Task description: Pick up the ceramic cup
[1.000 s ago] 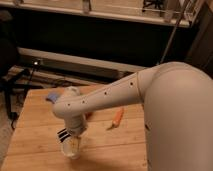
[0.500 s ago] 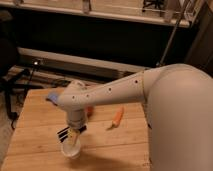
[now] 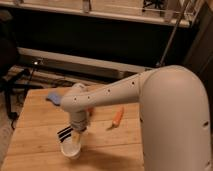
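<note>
The ceramic cup (image 3: 71, 148) is a small white round cup near the front of the wooden table (image 3: 30, 130). My gripper (image 3: 70, 136) hangs from the white arm (image 3: 115, 92) directly over the cup, with its dark fingers at the cup's rim. The cup stands upright on the table under the gripper. Part of the cup's rim is hidden by the gripper.
An orange carrot-like object (image 3: 116, 117) lies on the table right of the gripper. A blue object (image 3: 54, 97) sits at the table's back left, partly behind the arm. The arm's large white body (image 3: 175, 120) fills the right side. A dark chair (image 3: 10, 75) stands left of the table.
The gripper has shifted a little and the arm's wrist has turned; the cup, carrot-like object and blue object have not moved.
</note>
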`<state>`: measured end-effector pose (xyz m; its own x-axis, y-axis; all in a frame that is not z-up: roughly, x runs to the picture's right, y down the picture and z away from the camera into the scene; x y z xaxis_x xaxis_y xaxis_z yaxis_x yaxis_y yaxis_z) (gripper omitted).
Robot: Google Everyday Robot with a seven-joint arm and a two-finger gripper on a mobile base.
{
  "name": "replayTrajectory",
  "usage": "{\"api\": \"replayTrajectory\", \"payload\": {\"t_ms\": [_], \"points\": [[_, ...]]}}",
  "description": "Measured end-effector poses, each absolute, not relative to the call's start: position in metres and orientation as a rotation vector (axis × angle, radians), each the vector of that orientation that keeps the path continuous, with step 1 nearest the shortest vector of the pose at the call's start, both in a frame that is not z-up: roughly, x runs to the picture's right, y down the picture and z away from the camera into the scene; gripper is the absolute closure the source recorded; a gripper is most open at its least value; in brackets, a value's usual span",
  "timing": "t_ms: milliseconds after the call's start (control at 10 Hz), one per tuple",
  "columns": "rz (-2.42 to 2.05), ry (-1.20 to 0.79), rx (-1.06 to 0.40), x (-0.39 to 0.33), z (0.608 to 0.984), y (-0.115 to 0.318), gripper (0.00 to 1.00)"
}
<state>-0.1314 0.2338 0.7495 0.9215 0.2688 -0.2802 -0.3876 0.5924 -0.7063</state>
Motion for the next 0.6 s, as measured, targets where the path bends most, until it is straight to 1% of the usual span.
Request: {"api": "replayTrajectory", "payload": {"t_ms": [100, 200, 300, 400, 500, 600], "points": [[0.385, 0.136, -0.871, -0.138, 0.756, 0.239, 0.51], [0.389, 0.114, -0.906, -0.146, 0.764, 0.247, 0.63], [0.396, 0.07, -0.933, -0.158, 0.766, 0.249, 0.72], [0.397, 0.0, -0.952, -0.173, 0.761, 0.242, 0.83], [0.39, -0.056, -0.959, -0.184, 0.751, 0.232, 0.91], [0.377, -0.118, -0.957, -0.195, 0.728, 0.212, 0.99]]}}
